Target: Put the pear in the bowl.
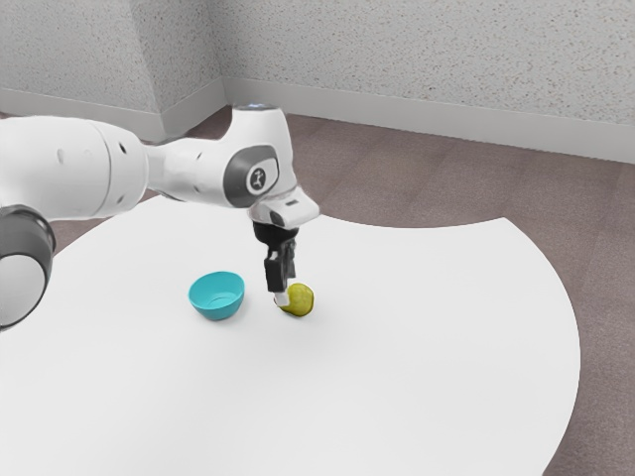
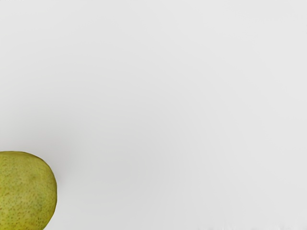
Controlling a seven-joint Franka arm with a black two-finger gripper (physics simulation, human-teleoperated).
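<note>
Exterior view: the pear (image 1: pixel 302 300) lies just beside the low gripper (image 1: pixel 282 296).

On your white arm (image 1: pixel 198 169), in the exterior view, a round emblem (image 1: pixel 258 178) marks the dark grey cap (image 1: pixel 239 179) of the last big joint, raised above the table (image 1: pixel 417 327). The emblem is a pale ring around a small pale figure; you can read no letters or numbers in it.

Speckled grey walls (image 1: pixel 417 50) with pale baseboards (image 1: pixel 437 116) meet a brownish floor (image 1: pixel 417 178).
</note>
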